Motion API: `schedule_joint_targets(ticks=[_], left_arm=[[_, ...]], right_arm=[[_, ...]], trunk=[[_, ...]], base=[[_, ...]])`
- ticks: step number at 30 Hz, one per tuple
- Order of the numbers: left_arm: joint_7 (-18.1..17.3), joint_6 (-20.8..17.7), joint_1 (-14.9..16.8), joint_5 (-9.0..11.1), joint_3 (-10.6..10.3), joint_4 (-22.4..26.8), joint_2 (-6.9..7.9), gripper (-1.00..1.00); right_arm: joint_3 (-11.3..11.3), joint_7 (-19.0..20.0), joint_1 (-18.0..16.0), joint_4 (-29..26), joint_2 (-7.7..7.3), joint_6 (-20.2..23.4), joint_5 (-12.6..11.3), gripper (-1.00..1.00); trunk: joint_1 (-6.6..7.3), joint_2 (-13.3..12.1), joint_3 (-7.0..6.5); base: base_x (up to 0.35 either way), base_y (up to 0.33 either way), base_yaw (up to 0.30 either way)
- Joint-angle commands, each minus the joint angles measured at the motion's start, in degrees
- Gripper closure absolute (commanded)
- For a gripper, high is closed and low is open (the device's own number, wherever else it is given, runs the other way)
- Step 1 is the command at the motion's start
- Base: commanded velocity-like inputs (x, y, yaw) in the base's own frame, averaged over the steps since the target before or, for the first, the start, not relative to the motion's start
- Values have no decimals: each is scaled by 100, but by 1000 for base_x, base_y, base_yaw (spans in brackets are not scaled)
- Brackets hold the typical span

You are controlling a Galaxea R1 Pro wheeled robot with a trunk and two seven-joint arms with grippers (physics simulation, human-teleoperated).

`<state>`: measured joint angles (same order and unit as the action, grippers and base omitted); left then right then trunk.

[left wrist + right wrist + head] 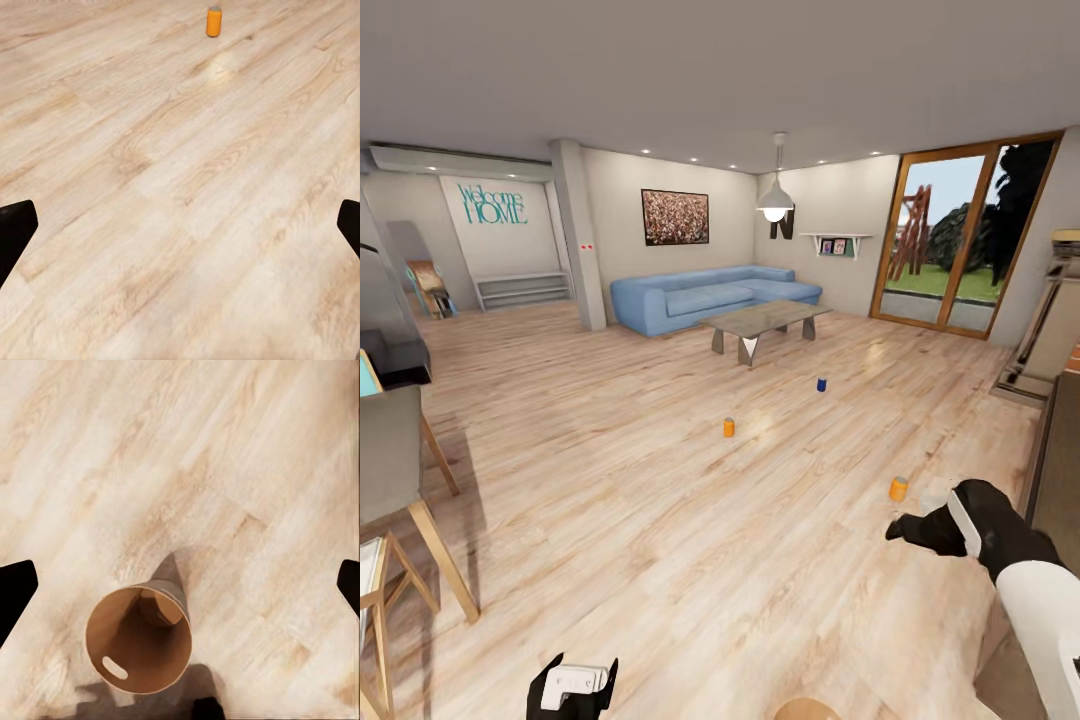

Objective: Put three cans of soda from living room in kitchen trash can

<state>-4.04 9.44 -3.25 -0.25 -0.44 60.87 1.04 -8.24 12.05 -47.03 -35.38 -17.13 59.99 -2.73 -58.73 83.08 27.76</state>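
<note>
Pale wood floor [660,520] is spread across the living room, and the three cans are seen standing upright on it, well apart from one another. At near left the left gripper [572,690] is held low, its fingers set wide apart with nothing between them; in its wrist view an orange can [214,21] is seen far ahead. Further right, one orange can [728,427] stands mid-floor, the blue can [821,384] lies beyond it near the coffee table [765,320], and a second orange can [898,488] stands just beside the right gripper [905,527]. That gripper is spread open and empty, probably held out for a reach toward this nearest can. The bin [139,637] is seen upright and empty below the right wrist, likely kept close so cans can be dropped in.
</note>
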Motion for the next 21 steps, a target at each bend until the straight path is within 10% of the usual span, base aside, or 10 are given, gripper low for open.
schedule_joint_targets(ticks=[1,7,21], left_arm=[[0,-1,0,0,0,-3,-1,-100],[0,-3,2,0,4,-15,-1,-100],[4,-4,9,-2,8,-46,0,-100]], right_arm=[[-1,5,-1,53,-76,-11,-22,-100],[5,21,0,244,-323,-142,-24,-100],[62,22,8,295,-351,-204,-10,-100]], trunk=[[0,0,0],[0,0,0],[0,0,0]], base=[[0,0,0],[-1,0,0],[-164,-5,0]])
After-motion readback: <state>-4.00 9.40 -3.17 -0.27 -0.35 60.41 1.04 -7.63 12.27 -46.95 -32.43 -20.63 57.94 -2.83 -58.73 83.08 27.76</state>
